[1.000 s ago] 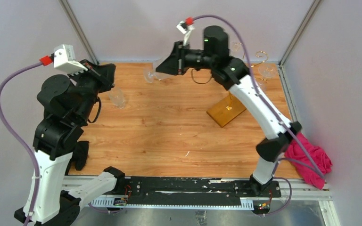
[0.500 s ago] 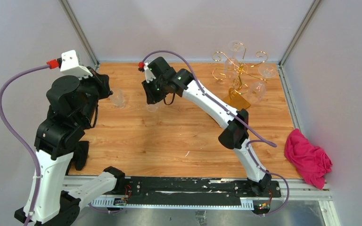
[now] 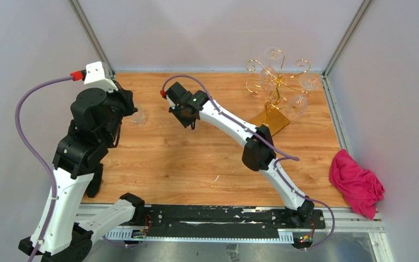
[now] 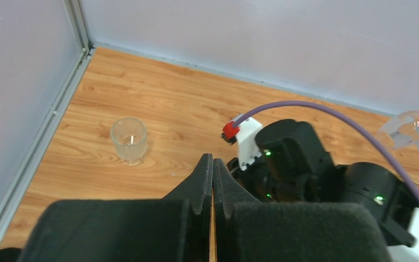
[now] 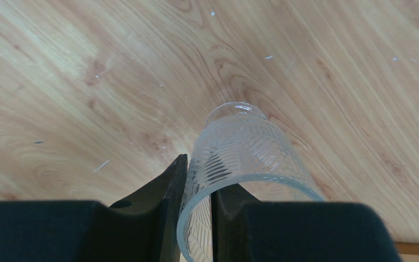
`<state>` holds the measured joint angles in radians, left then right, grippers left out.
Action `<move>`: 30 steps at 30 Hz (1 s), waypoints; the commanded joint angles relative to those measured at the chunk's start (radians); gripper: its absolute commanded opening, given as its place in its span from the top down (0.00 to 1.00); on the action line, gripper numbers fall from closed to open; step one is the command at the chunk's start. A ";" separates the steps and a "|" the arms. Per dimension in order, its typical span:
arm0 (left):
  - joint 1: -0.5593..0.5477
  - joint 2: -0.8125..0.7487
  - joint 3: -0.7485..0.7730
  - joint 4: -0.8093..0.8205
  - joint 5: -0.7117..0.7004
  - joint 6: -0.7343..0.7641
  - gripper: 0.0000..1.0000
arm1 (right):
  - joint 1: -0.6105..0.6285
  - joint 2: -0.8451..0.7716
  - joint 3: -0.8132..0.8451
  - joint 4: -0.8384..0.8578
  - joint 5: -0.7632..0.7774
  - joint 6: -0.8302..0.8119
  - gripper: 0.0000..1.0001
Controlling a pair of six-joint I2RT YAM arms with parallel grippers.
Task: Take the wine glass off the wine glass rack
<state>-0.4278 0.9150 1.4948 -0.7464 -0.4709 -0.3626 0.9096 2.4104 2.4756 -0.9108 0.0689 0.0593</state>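
My right gripper (image 5: 200, 173) is shut on the rim of a clear ribbed wine glass (image 5: 240, 142), one finger inside the bowl and one outside. The glass points down at the wooden table (image 5: 87, 82); its stem is hidden. In the top view that gripper (image 3: 188, 115) hangs over the table's back middle, covering the glass. The gold wine glass rack (image 3: 275, 82) stands at the back right on its amber base (image 3: 273, 119), with other glasses (image 3: 309, 82) hanging from its arms. My left gripper (image 4: 213, 159) is shut and empty, held above the table's left side.
A second small clear glass (image 3: 137, 113) stands upright at the back left, just beyond my left gripper (image 3: 126, 102). A pink cloth (image 3: 357, 183) lies off the table's right edge. Grey walls close in the back and both sides.
My right arm swung away from the rack and came down toward the table with the glass in its jaws. The left arm came down slightly.
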 commanded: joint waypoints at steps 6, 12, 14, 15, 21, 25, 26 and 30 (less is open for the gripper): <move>0.003 -0.016 -0.049 0.069 -0.005 0.013 1.00 | -0.039 0.051 0.021 0.009 0.031 -0.036 1.00; 0.003 -0.018 -0.066 0.080 -0.003 0.011 1.00 | -0.067 0.037 -0.041 0.061 -0.007 -0.018 1.00; 0.003 -0.019 -0.069 0.084 -0.005 0.011 1.00 | -0.076 0.045 -0.037 0.070 -0.018 -0.008 1.00; 0.003 -0.018 -0.070 0.085 -0.005 0.013 1.00 | -0.082 0.050 -0.029 0.074 -0.025 -0.002 1.00; 0.003 -0.019 -0.080 0.087 -0.009 0.017 1.00 | -0.116 0.058 -0.021 0.078 -0.046 0.012 1.00; 0.003 -0.016 -0.082 0.095 -0.004 0.015 1.00 | -0.121 0.053 -0.027 0.069 -0.047 0.007 0.99; 0.003 -0.015 -0.082 0.097 -0.002 0.014 1.00 | -0.121 0.052 -0.028 0.067 -0.048 0.007 0.93; 0.003 -0.009 -0.080 0.097 0.005 0.011 1.00 | -0.118 0.039 -0.035 0.065 -0.053 0.003 0.61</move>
<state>-0.4278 0.9058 1.4204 -0.6762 -0.4637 -0.3515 0.7937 2.4863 2.4458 -0.8463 0.0250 0.0639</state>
